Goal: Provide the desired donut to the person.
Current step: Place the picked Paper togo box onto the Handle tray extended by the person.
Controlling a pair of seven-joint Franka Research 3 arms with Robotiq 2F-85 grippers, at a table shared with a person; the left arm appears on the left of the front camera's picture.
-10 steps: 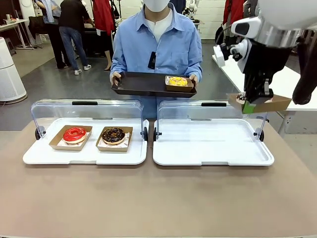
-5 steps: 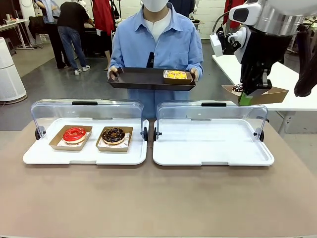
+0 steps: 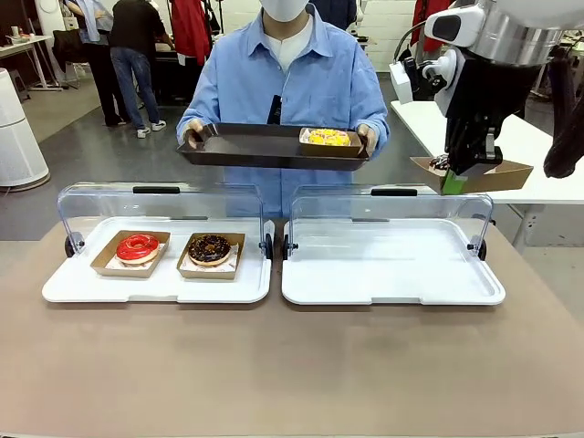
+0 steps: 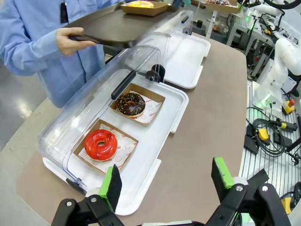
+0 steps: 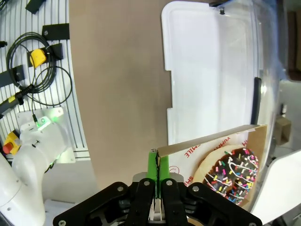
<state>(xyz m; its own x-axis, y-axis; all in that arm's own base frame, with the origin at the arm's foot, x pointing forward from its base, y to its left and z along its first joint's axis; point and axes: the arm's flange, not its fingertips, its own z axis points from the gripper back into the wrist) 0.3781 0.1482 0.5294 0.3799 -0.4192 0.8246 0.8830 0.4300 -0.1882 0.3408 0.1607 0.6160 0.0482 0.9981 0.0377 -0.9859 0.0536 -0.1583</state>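
Where legible, "SMILE" on donut tray

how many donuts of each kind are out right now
red donut: 1
yellow donut: 1
chocolate crumb donut: 1
chocolate sprinkle donut, in its cardboard box: 1
total: 4

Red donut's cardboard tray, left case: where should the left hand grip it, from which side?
Likely pinch the red donut's tray by its near wall, from above on the robot's side. The open lid blocks the far side; the chocolate donut's tray crowds its right.
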